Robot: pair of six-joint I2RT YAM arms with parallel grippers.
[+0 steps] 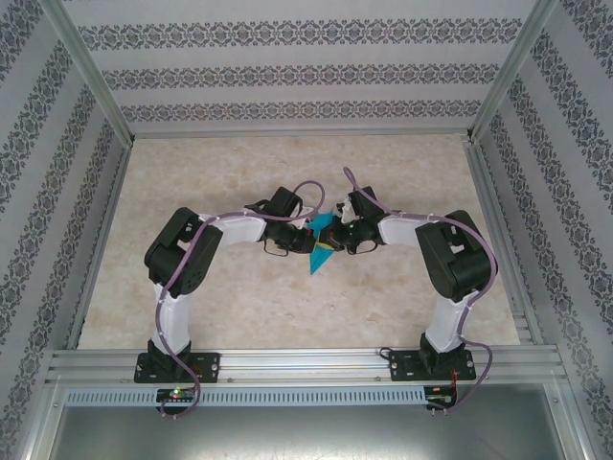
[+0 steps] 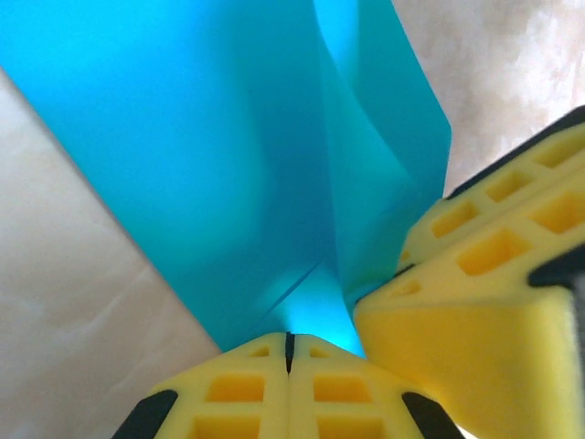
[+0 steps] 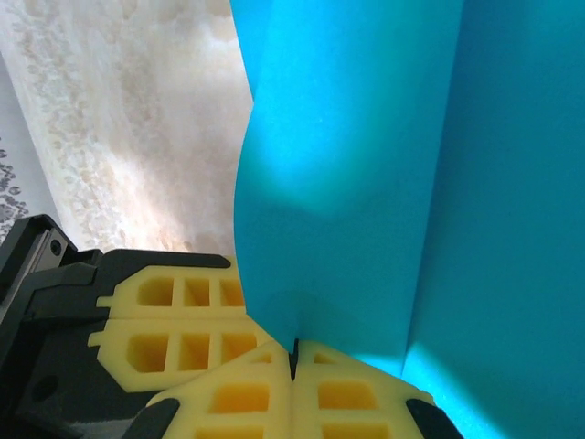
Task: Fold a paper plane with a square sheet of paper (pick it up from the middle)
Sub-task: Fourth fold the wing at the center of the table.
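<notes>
The teal-blue sheet of paper (image 1: 322, 247) is held up between my two grippers over the middle of the table, folded into several layers, with a pointed tip hanging toward the near side. My left gripper (image 1: 306, 241) is shut on its left edge. In the left wrist view the paper (image 2: 228, 155) rises from the closed yellow fingertips of the left gripper (image 2: 290, 340), with the right gripper's yellow fingers (image 2: 475, 302) close beside them. My right gripper (image 1: 337, 239) is shut on the paper (image 3: 384, 165) too, pinching it at the right gripper's tips (image 3: 293, 347), next to the left gripper's fingers (image 3: 174, 320).
The beige marbled table (image 1: 287, 307) is bounded by patterned walls with aluminium posts (image 1: 91, 72) on three sides. An aluminium rail (image 1: 306, 362) carrying both arm bases runs along the near edge.
</notes>
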